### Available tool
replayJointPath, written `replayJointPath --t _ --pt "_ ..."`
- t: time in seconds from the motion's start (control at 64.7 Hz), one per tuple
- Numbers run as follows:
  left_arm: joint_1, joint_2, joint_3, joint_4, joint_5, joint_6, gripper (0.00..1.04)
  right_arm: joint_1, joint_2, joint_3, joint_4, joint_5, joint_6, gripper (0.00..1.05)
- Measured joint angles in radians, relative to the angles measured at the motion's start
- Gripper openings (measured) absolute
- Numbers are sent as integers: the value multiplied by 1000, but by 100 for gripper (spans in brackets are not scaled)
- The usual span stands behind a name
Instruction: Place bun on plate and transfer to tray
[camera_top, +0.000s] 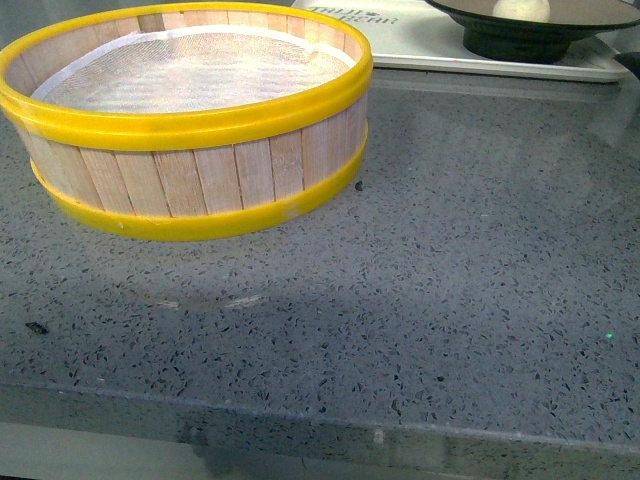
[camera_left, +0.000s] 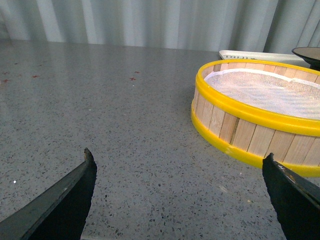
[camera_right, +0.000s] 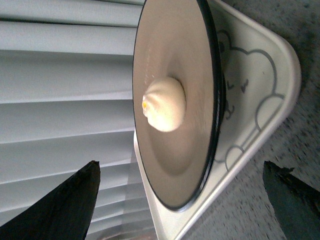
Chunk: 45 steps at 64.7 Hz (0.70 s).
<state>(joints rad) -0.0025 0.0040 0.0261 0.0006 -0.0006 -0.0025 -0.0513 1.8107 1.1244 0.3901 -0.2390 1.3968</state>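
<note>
- Small round white steamed bun (camera_right: 164, 104) sits mid-plate on the wide beige-tan plate with black rim (camera_right: 212, 75).
- Plate stands on its black pedestal on the flat white rectangular tray (camera_right: 260, 95), far right corner of the grey speckled tabletop (camera_top: 450, 260).
- Task looks essentially complete: bun on plate, plate on tray.
- Right pincer (camera_right: 180, 200) faces the plate squarely, fingers spread wide, holding nothing, apart from the rim; bun lies dead ahead of it.
- Right arm is clearly the nearer one; probable next move is a straight pull-back.
- Left pincer (camera_left: 180, 200) spread wide, empty, above bare tabletop; yellow-rimmed wooden steamer basket (camera_left: 260, 120) lies between it and the tray.
</note>
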Motion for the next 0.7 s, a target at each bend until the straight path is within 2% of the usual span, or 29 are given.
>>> replayJointPath --t 0.17,0.34,0.418,0.51,0.603,0.696 --pt "0 0 0 0 0 0 98 -23 -186 -181 -23 68 -72 96" --pt "0 0 0 0 0 0 98 -142 -409 -324 -108 188 -217 96" --pt "0 0 0 0 0 0 98 -261 -560 -382 -119 307 -396 96" --pt "0 0 0 0 0 0 98 -358 -687 -421 -98 333 -589 96" --pt "0 0 0 0 0 0 98 -404 -781 -470 -53 365 -769 96" --pt "0 0 0 0 0 0 98 -410 -858 -540 31 404 -962 96"
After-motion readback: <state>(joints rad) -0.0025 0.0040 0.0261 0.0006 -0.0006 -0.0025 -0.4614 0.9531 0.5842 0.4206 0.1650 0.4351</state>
